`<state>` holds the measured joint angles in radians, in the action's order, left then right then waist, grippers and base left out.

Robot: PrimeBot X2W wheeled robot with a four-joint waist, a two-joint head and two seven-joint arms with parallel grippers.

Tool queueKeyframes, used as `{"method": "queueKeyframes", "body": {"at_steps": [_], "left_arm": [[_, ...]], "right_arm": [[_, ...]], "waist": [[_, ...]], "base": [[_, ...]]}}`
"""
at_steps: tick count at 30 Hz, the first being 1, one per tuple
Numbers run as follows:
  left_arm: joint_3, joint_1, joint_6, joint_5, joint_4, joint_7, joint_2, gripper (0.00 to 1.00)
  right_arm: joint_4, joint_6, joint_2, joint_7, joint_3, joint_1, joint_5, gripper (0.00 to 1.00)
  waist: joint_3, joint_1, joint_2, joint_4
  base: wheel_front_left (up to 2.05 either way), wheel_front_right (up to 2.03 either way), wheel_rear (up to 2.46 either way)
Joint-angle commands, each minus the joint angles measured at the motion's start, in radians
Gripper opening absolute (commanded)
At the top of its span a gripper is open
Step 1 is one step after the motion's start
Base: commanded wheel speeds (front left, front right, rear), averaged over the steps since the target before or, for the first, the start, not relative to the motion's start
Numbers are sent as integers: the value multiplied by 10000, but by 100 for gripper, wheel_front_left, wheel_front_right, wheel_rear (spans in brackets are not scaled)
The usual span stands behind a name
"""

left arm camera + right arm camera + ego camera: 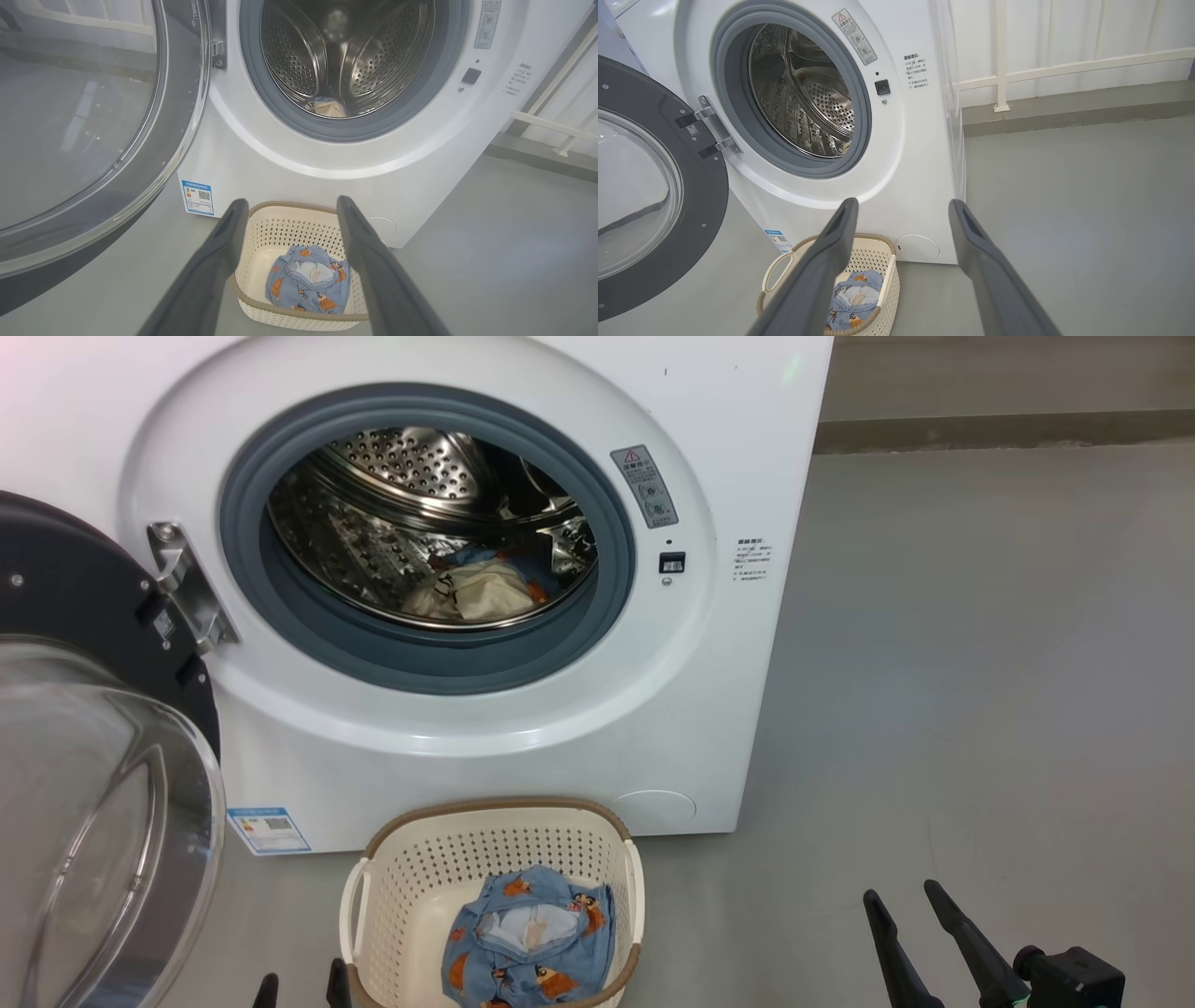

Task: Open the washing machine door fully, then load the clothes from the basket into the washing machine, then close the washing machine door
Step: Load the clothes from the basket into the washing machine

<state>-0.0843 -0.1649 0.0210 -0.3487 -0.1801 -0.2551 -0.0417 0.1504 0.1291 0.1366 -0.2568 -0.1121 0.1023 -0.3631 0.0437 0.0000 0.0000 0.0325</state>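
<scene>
Bright, even light, soft shadows, sharp focus; reflections glint on the steel drum [401,504] and washing machine door [93,775].

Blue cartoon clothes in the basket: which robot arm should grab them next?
Left. The left jaws sit open beside the cream perforated plastic basket, framing the light blue cartoon-print garment. The right jaws, open too, hang well off to its right.
</scene>
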Motion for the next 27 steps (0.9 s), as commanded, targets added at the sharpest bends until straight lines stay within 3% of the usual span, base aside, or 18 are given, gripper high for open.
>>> {"method": "queueKeyframes", "body": {"at_steps": [1,15,27], "left_arm": [[353,161,18,24,338,-66,-85,100],[86,123,15,323,1034,-66,-85,100],[-249,1635,-46,800,1157,-67,-85,100]], "right_arm": [[-264,16,187,-49,-187,-316,57,100],[14,16,111,-49,7,-397,60,100],[433,16,-151,-49,-59,-1499,-10,100]], "waist": [[-42,0,0,2],[-713,0,0,-90],[-2916,0,0,-883]], "base": [[0,0,0],[0,0,0],[0,0,0]]}}
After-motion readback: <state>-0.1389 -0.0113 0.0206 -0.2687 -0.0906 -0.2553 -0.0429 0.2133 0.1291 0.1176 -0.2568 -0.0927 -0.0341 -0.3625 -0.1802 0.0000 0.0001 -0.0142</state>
